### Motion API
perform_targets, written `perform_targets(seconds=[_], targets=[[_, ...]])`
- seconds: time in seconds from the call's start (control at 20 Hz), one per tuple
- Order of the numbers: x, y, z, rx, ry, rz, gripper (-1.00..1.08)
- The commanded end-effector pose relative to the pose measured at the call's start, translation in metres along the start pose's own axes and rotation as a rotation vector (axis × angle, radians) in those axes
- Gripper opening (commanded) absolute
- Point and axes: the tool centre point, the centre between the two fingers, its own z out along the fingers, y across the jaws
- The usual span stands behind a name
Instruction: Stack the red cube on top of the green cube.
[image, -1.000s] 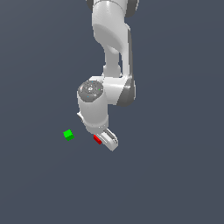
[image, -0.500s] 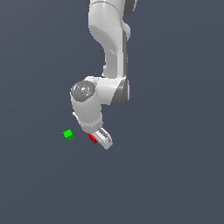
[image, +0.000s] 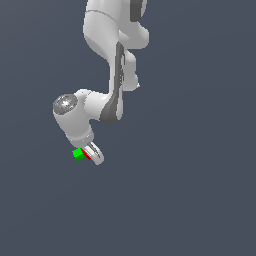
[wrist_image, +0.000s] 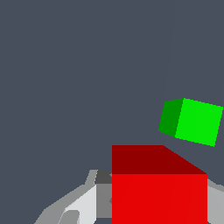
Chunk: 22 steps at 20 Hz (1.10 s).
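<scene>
The green cube (image: 78, 154) lies on the dark floor at the exterior view's left, just left of my gripper (image: 91, 154). The gripper is shut on the red cube (image: 86, 155), of which only a thin red sliver shows between the fingers in the exterior view. In the wrist view the red cube (wrist_image: 158, 188) fills the space between the grey fingers (wrist_image: 74, 205), and the green cube (wrist_image: 192, 121) lies beyond it, apart from it and higher up in the frame. The red cube is held close beside the green cube, not on it.
The white arm (image: 107, 60) rises above the gripper toward the top of the exterior view. A plain dark grey floor (image: 190, 190) lies all around.
The arm has swung toward the exterior view's left with the red cube in the gripper. The gap between the red cube and the green cube has closed to almost nothing.
</scene>
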Motion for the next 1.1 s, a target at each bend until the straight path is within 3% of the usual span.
perform_targets(seconds=[0.0, 0.25, 0.55, 0.6, 1.05], targets=[[0.011, 0.023, 0.007, 0.001, 0.001, -0.001, -1.00], [0.028, 0.054, 0.017, 0.001, 0.001, -0.001, -1.00], [0.036, 0.066, 0.022, 0.000, 0.000, -0.001, -1.00], [0.036, 0.066, 0.022, 0.000, 0.000, -0.001, 1.00], [0.036, 0.066, 0.022, 0.000, 0.000, -0.001, 1.00]])
